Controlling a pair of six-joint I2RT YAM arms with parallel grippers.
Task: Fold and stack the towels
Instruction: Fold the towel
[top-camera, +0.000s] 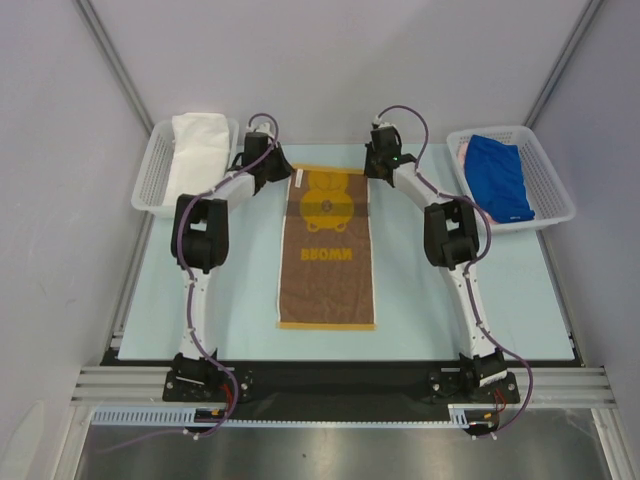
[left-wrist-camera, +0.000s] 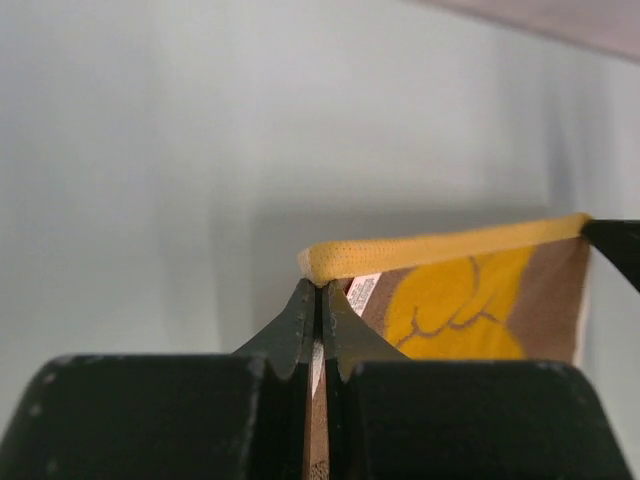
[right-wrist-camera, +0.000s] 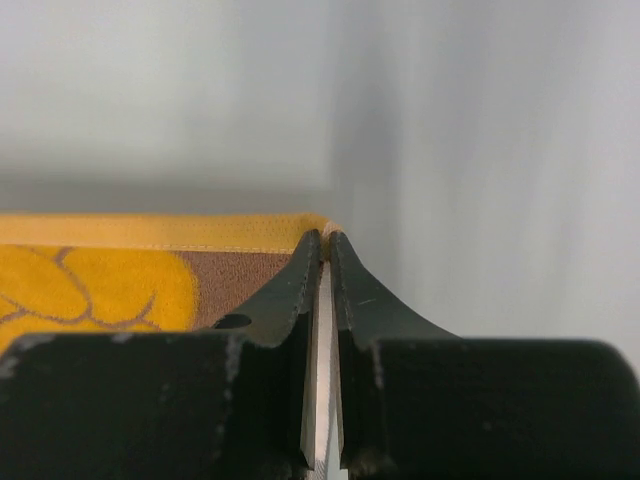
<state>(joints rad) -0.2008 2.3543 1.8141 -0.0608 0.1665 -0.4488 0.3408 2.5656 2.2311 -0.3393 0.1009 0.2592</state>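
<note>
The left gripper (left-wrist-camera: 320, 290) and right gripper (right-wrist-camera: 325, 240) are each pinched closed on a far corner of the brown bear towel (top-camera: 328, 255), which lies flat mid-table. Raising both corners level and taut should carry the fold squarely onto the near end. The pale teal table (top-camera: 240, 300) sits between plain white walls (top-camera: 330, 60).
</note>
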